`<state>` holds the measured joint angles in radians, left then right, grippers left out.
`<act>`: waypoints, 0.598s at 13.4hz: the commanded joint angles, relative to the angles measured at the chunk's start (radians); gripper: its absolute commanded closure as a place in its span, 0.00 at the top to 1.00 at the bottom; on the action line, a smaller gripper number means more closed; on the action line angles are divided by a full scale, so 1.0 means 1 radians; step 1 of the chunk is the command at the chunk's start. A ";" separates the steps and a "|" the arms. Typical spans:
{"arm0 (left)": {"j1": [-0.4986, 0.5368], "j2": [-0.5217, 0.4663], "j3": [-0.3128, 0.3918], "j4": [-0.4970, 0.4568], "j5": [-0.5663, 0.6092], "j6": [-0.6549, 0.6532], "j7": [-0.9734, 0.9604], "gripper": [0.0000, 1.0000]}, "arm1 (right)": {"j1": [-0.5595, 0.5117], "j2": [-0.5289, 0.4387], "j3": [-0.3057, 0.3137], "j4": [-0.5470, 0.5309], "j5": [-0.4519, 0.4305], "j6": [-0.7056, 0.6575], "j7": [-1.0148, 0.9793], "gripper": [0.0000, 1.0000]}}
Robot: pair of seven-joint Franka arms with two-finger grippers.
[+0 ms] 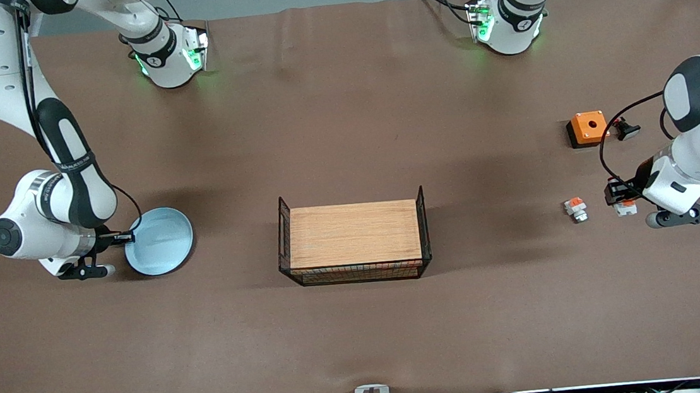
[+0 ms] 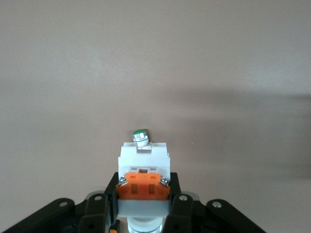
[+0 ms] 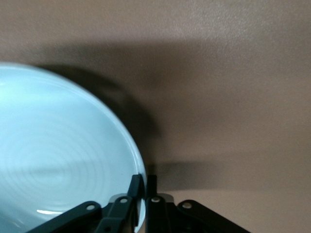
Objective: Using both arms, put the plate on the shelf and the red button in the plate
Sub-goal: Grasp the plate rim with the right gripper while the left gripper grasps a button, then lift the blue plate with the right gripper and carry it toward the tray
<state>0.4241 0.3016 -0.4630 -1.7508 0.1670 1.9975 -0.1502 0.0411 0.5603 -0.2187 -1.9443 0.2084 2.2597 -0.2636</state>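
Note:
The pale blue plate [image 1: 161, 241] lies toward the right arm's end of the table. My right gripper [image 1: 127, 237] is shut on its rim, one finger inside and one outside, as the right wrist view [image 3: 145, 187] shows with the plate [image 3: 58, 150] beside it. My left gripper [image 1: 617, 197] is raised at the left arm's end of the table. It is shut on the red button [image 1: 625, 208], a white piece with an orange patch. In the left wrist view the button [image 2: 144, 167] sits between the fingers of the gripper [image 2: 144, 187], its round silvery end toward the palm.
A wooden board [image 1: 353, 234] lies in a black wire basket mid-table. A shorter white-orange piece [image 1: 575, 209] lies beside the left gripper. An orange box with a hole [image 1: 587, 127] and a dark round-ended piece [image 1: 626, 129] lie farther from the camera. A small green-capped part [image 2: 140, 133] shows past the button.

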 commanded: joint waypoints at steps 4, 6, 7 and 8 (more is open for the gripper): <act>0.008 -0.013 -0.097 0.117 0.009 -0.123 -0.091 0.00 | -0.019 -0.013 0.006 0.001 0.081 -0.015 -0.118 0.00; 0.007 -0.013 -0.102 0.154 -0.009 -0.150 -0.092 0.00 | -0.026 -0.039 0.006 0.018 0.085 -0.105 -0.118 0.00; 0.007 -0.012 -0.102 0.165 -0.032 -0.158 -0.092 0.00 | -0.027 -0.063 0.004 0.034 0.088 -0.165 -0.117 0.00; 0.010 -0.013 -0.100 0.166 -0.040 -0.158 -0.092 0.00 | -0.026 -0.092 0.002 0.048 0.088 -0.224 -0.109 0.00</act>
<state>0.4236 0.2911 -0.5551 -1.6111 0.1524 1.8706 -0.2350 0.0264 0.5373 -0.2198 -1.9062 0.2702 2.1339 -0.3531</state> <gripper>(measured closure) 0.586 0.974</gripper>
